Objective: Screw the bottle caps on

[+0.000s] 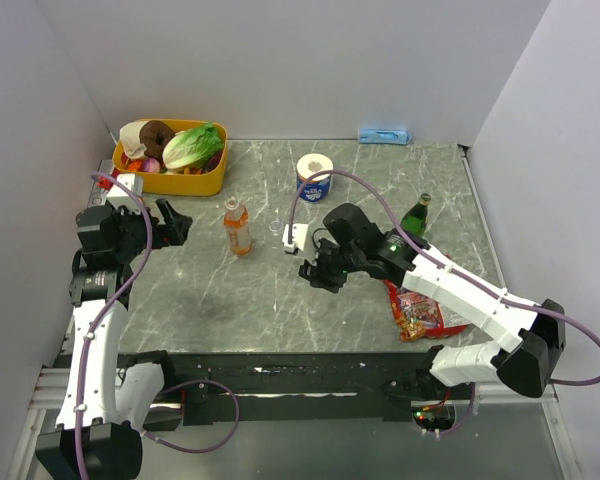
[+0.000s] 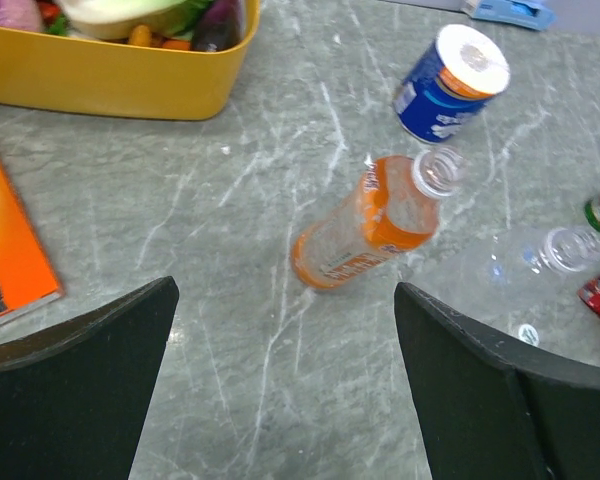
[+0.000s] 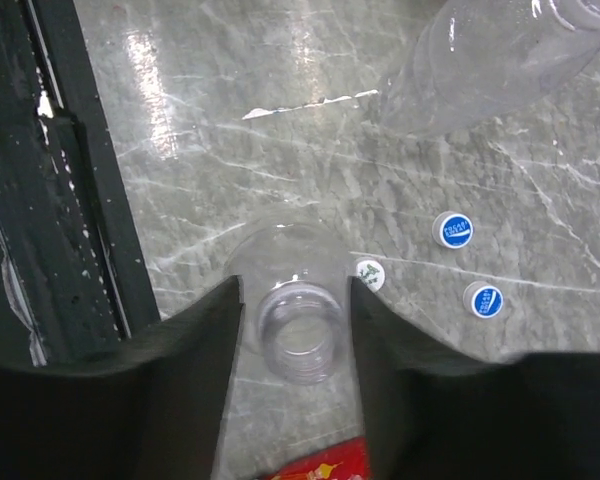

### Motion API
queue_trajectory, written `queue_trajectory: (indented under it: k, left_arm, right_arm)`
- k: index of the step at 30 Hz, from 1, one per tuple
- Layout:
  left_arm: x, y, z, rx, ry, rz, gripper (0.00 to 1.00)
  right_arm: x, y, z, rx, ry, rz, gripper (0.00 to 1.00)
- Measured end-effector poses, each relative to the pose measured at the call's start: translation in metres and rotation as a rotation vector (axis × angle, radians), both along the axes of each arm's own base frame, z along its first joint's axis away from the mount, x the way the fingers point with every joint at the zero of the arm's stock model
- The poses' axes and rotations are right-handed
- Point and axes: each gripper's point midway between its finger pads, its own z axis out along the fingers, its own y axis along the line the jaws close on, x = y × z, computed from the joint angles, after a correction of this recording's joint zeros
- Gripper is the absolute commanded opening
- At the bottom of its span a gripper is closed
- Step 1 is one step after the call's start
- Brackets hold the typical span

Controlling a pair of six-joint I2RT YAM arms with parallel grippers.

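Bottle caps (image 3: 453, 230) escape the top view, where the orange drink bottle (image 1: 237, 228) stands upright mid-frame between left gripper (image 1: 178, 224) and right gripper (image 1: 318, 274). Left wrist: spread, empty fingers (image 2: 80, 390) face that open-mouthed bottle at upper centre. Right wrist: fingers (image 3: 180, 400) seemingly clasp a small clear bottle (image 3: 300, 340), mouth up; both blue caps lie just right, nearer this arm.

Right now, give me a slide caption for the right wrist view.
Right gripper clasps an uncapped clear bottle; two blue caps lie beside it on the table.

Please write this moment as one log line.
left gripper: open, empty | right gripper: holds clear bottle, uncapped | caps: three, on table
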Motion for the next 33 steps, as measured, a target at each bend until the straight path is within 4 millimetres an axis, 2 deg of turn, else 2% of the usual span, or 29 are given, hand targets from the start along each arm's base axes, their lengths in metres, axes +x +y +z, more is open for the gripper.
queue_trajectory:
  k: [3,5,9,10,12,15,18,21,23,27,30,33]
  left_arm:
    - [-0.003,-0.008,0.001,-0.005,-0.005,-0.053,0.96]
    - [-0.008,-0.021,0.003,-0.007,-0.018,-0.139,0.96]
    - [-0.033,-0.063,0.009,0.015,-0.088,-0.375,0.96]
    - [-0.048,-0.083,0.011,0.031,-0.117,-0.474,0.96]
    - [-0.080,-0.117,0.016,0.053,-0.166,-0.658,0.96]
    - [-0.121,-0.153,0.023,0.066,-0.226,-0.878,0.96]
    - [-0.133,-0.166,0.020,0.075,-0.248,-0.956,0.96]
    - [-0.140,-0.179,0.006,0.080,-0.248,-1.018,0.96]
    - [-0.144,-0.191,-0.010,0.077,-0.236,-1.063,0.96]
    - [-0.147,-0.209,-0.039,0.070,-0.203,-1.113,0.96]
    - [-0.149,-0.218,-0.045,0.059,-0.201,-1.134,0.96]
    - [-0.149,-0.227,-0.042,0.044,-0.228,-1.153,0.96]
  right_arm:
    - [-0.002,0.002,0.002,0.009,0.009,0.015,0.28]
    - [-0.005,0.002,0.003,0.007,0.017,0.026,0.18]
    - [-0.017,-0.005,0.005,-0.015,0.062,0.053,0.04]
    - [-0.020,-0.006,0.010,-0.014,0.070,0.061,0.00]
    - [-0.022,-0.006,0.023,0.001,0.073,0.067,0.00]
    - [-0.021,-0.002,0.062,0.072,0.070,0.055,0.00]
    - [-0.019,0.006,0.099,0.161,0.066,0.042,0.00]
    - [-0.021,0.016,0.127,0.242,0.088,0.033,0.00]
    - [-0.022,0.021,0.134,0.268,0.115,0.031,0.00]
    - [-0.023,0.032,0.136,0.284,0.182,0.030,0.00]
    - [-0.022,0.038,0.133,0.285,0.223,0.022,0.00]
    - [-0.024,0.041,0.132,0.292,0.258,0.012,0.00]
